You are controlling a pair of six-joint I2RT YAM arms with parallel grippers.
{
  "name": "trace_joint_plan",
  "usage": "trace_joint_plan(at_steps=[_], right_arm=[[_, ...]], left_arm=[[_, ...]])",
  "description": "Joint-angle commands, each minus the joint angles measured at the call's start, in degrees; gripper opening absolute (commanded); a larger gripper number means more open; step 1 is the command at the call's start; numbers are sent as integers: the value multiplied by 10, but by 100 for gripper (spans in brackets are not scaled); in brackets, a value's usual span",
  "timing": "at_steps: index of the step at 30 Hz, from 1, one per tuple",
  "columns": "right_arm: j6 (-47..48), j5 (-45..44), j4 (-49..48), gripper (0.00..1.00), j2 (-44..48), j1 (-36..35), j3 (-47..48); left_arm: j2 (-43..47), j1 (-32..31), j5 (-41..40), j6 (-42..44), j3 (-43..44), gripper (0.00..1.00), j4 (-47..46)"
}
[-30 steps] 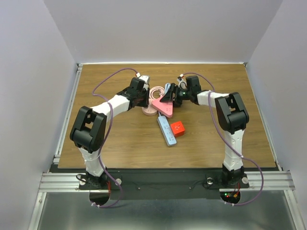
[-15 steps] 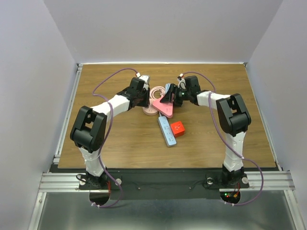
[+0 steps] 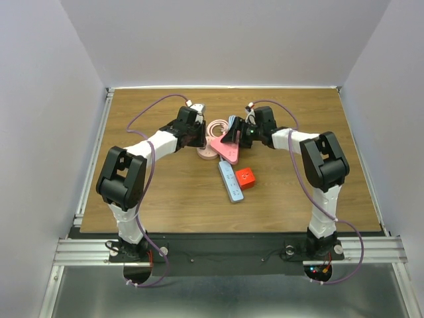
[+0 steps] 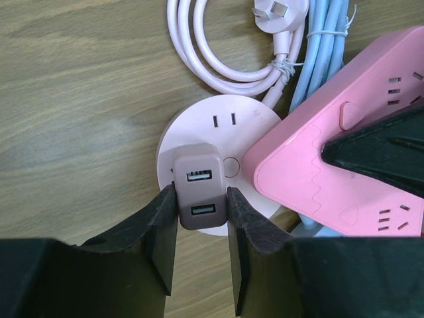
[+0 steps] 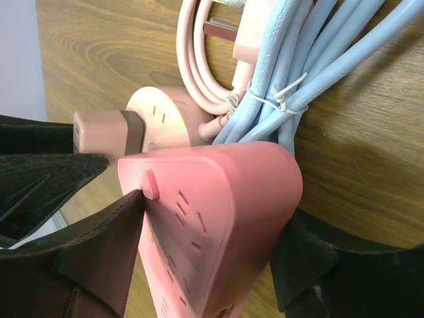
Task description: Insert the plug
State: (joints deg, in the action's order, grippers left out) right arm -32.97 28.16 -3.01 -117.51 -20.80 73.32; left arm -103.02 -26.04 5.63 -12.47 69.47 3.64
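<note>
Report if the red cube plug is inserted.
Out: the bright red cube plug lies on the wooden table beside the light blue power strip.

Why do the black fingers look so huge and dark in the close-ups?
Left wrist view: the left fingers sit close to the lens and loom large; the USB charger is sharp. Right wrist view: right fingers, shaded, flank the pink power strip. Top external view: even light, soft shadows.

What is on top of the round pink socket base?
A mauve USB adapter stands on the round pink socket base, clamped between the left gripper's fingers. The pink triangular power strip covers the base's right edge. The adapter's pins are hidden beneath it.
</note>
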Motion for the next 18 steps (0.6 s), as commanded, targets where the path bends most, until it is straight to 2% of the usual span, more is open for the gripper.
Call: trace_joint_plan(at_steps=[1,3,4,9,10,18], right_arm=[[116,-193,158,75,-48,-3,-39],[114,-176,158,82,-37,-3,-25],[110,-158,158,88,-34,-3,-10],[99,-118,159,93,-25,-3,37],[98,-112,159,99,-25,-3,47],[91,-128,158,100,22,-1,53]], left_arm=[[13,11,11,3,-1,0,10],[15,13,7,3,-3,0,12],[17,15,4,3,-5,0,13],[26,20,-25,6,-11,0,24],[27,21,-27,6,-14,0,25],[48,46,-40,-4,-44,0,20]])
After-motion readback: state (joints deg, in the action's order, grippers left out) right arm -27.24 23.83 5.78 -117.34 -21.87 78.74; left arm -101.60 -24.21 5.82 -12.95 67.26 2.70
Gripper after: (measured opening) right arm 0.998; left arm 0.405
